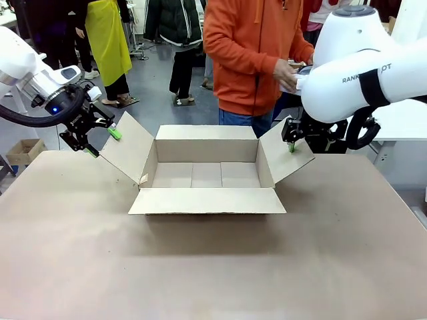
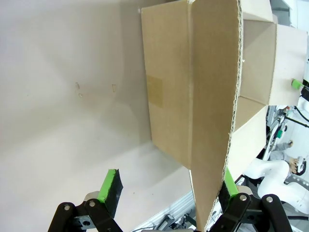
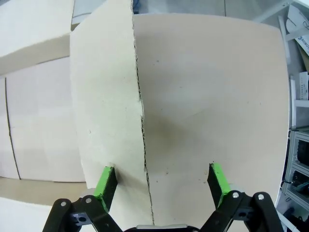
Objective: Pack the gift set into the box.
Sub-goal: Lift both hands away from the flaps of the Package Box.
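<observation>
- Front view: the large brown cardboard box stands open near the middle of the table, closer to the far edge, with all four flaps folded outward.
- Nothing is seen lying on its floor, so packing is judged not yet begun.
- The left gripper is at the outer edge of the left flap, and the right gripper at the outer edge of the right flap.
- Something white is held in the person's hands beyond the far edge. It is mostly hidden behind the right arm, so whether it is the gift set cannot be told.
- Left wrist view: the left gripper is spread wide. The left flap passes edge-on between the fingers, close against one green pad, and is not clamped.
- Right wrist view: the right gripper is likewise spread wide, straddling the edge of the right flap without pinching it.
- Judgement: the flaps are being kept clear. Placing the set inside and closing the flaps is all left to do.
</observation>
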